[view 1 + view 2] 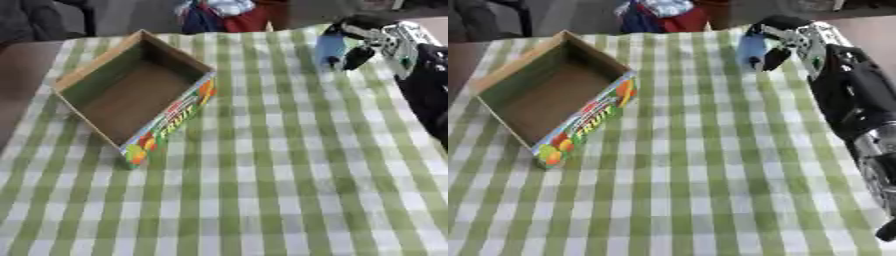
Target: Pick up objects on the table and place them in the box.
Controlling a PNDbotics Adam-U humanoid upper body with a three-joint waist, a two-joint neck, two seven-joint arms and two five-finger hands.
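Right robot hand (785,42) curled round a pale blue object (751,50) at the far tabletop (710,190) edge — box (131,95) well apart, open.

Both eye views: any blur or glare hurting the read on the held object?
Left eye view: soft all over, right hand smeared, blue object just a pale shape. Right eye view: a bit crisper, box lettering readable, fingers curled on the object. Even light, no glare in either.
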